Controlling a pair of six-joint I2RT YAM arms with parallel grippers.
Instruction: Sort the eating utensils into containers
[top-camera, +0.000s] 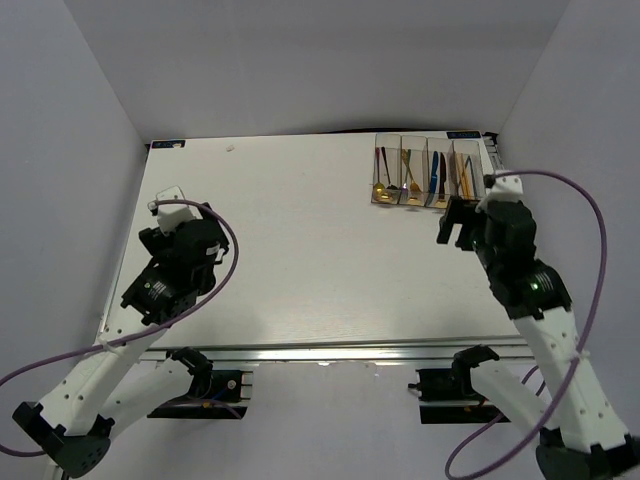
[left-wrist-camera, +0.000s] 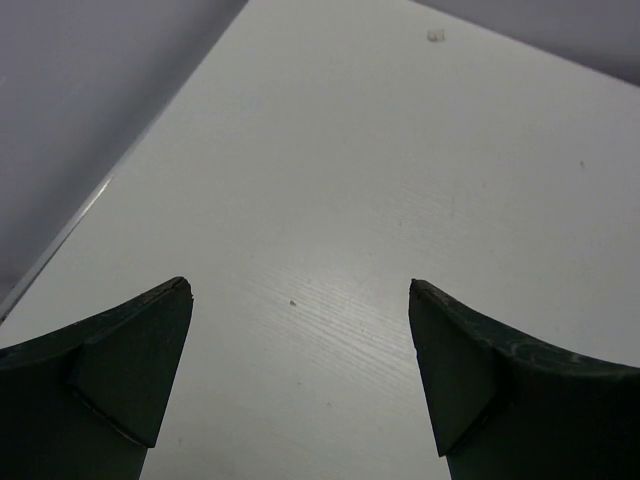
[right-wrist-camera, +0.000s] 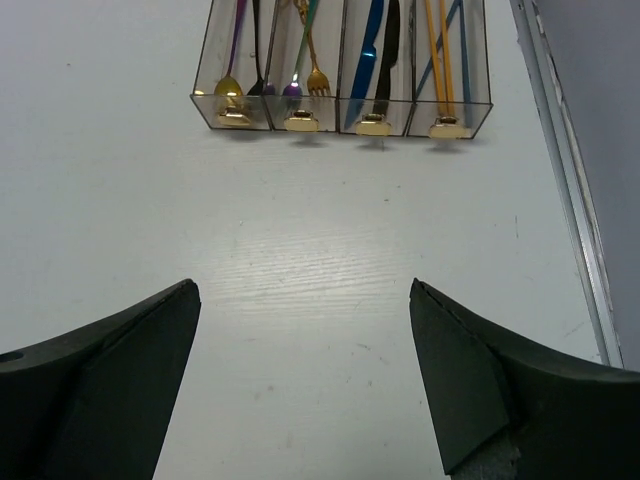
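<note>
Utensils (right-wrist-camera: 372, 50) lie in the bins (right-wrist-camera: 330, 115) at top of right wrist view, right gripper (right-wrist-camera: 302, 290) and left gripper (left-wrist-camera: 300, 285) gape wide, empty; I judge sorting done, next just park arms.

Four clear rectangular bins (right-wrist-camera: 340, 112), joined in a row, stand ahead of the right gripper (right-wrist-camera: 302, 290), apart from it. From the gripper's left they hold spoons (right-wrist-camera: 229, 86), forks (right-wrist-camera: 318, 78), blue and black knives (right-wrist-camera: 372, 50), and orange and blue chopsticks (right-wrist-camera: 440, 50), all lying lengthwise.
</note>
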